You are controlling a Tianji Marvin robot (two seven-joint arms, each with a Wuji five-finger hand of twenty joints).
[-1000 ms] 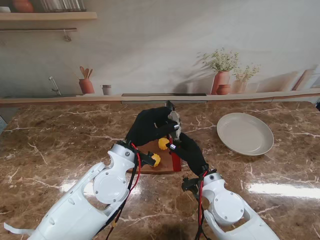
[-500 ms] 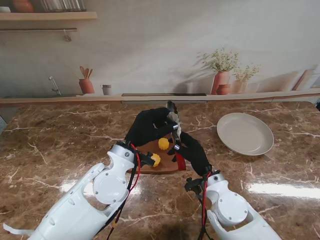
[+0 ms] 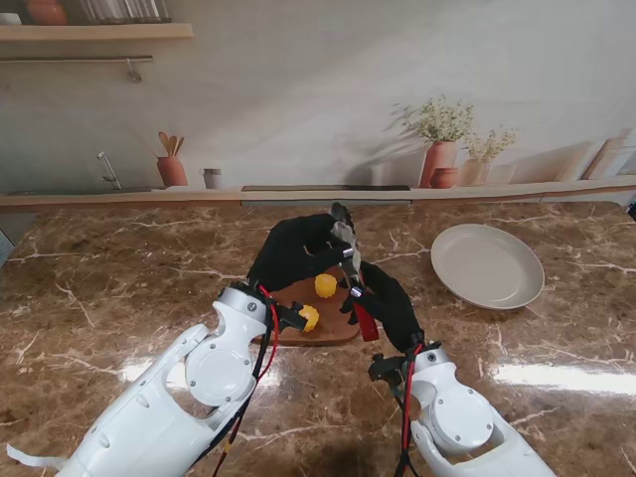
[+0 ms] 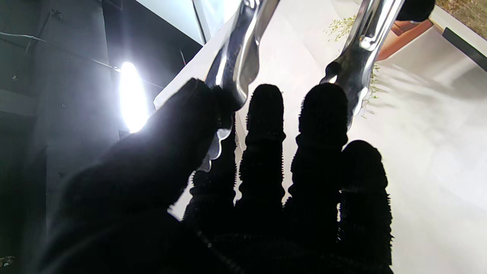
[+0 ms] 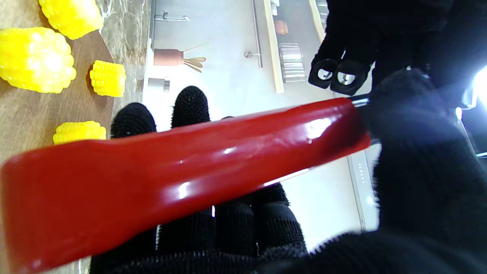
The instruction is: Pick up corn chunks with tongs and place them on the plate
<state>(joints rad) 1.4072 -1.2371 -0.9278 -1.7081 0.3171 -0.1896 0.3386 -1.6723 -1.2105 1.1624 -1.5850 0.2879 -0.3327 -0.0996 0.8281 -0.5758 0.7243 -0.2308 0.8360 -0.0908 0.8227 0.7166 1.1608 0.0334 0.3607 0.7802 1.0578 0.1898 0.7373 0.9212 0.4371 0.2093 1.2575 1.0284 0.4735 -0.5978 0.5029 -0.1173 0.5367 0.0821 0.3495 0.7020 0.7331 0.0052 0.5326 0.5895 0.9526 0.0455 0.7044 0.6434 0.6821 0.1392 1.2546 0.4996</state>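
Note:
Red-tipped metal tongs (image 3: pixel 350 260) are held between both black-gloved hands above a wooden board (image 3: pixel 333 333). My left hand (image 3: pixel 296 250) grips the steel arms (image 4: pixel 243 57) at the far end. My right hand (image 3: pixel 384 298) is shut on one red tip (image 5: pixel 171 171), thumb on top and fingers behind. Two corn chunks show in the stand view, one (image 3: pixel 325 285) mid-board and one (image 3: pixel 310 318) beside my left wrist. The right wrist view shows several chunks (image 5: pixel 36 61) on the board. The cream plate (image 3: pixel 487 265) lies to the right, with nothing on it.
A ledge along the back wall carries terracotta pots with plants (image 3: pixel 439 149), a utensil pot (image 3: pixel 171 169) and a small cup (image 3: pixel 212 178). Brown marble counter (image 3: pixel 119 288) surrounds the board.
My right hand has drawn slightly right and nearer to me, swinging the red tong tip off the board's right edge. The left hand and the corn have held still.

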